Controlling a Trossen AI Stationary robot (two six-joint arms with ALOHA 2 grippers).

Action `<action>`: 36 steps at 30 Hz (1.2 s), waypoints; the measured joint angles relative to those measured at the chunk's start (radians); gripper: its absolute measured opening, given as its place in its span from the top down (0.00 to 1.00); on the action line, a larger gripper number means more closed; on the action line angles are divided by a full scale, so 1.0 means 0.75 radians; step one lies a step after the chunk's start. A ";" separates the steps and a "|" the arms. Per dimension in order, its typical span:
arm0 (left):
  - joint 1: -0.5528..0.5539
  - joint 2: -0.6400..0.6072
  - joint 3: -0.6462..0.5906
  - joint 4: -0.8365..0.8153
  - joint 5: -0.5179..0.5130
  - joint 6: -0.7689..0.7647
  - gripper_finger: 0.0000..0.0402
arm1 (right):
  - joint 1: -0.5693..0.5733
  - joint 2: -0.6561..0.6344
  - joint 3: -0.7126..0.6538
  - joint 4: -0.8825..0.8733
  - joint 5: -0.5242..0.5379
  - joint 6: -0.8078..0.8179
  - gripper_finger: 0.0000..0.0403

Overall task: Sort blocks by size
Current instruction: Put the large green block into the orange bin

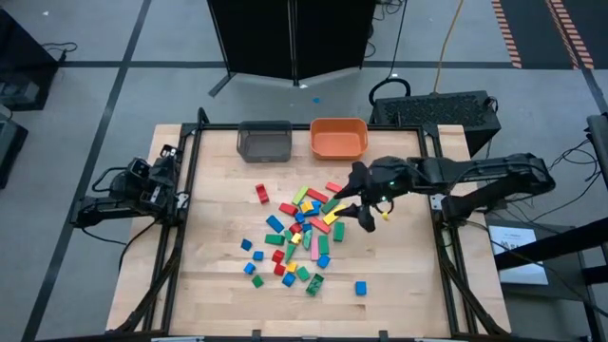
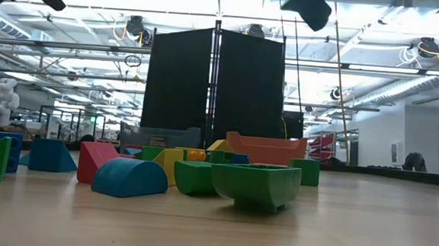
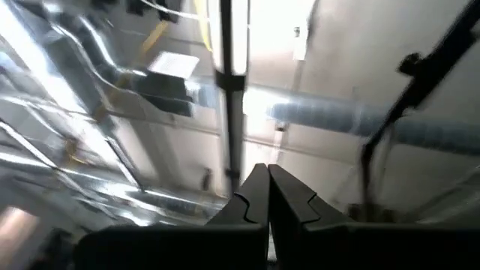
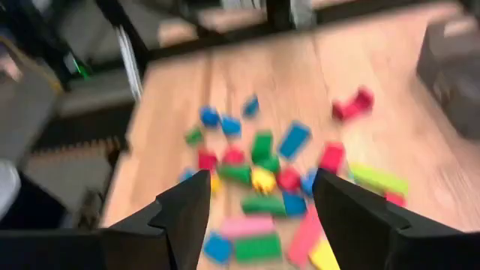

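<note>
Blocks point(image 1: 302, 231) lie heaped mid-table, directly beneath and just left of the right gripper point(image 1: 352, 211), whose fingers stand apart with nothing between them. A pink bar point(image 4: 246, 226) lies crosswise between its open fingers in the right wrist view. Far of the heap stand a grey bin point(image 1: 264, 141) and an orange bin point(image 1: 339, 138). Closely crowded neighbours hinder a clean pick. Well off at the left edge, the left gripper point(image 3: 262, 201) waits closed and empty.

Bare table point(image 1: 399, 275) rings the crowded blocks point(image 1: 302, 233); grey bin point(image 1: 264, 141) and orange bin point(image 1: 339, 138) line the far edge.
</note>
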 joint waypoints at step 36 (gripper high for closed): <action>0.000 0.064 0.128 -0.672 0.111 -0.181 0.89 | 0.122 0.458 0.047 -0.555 0.342 1.387 0.42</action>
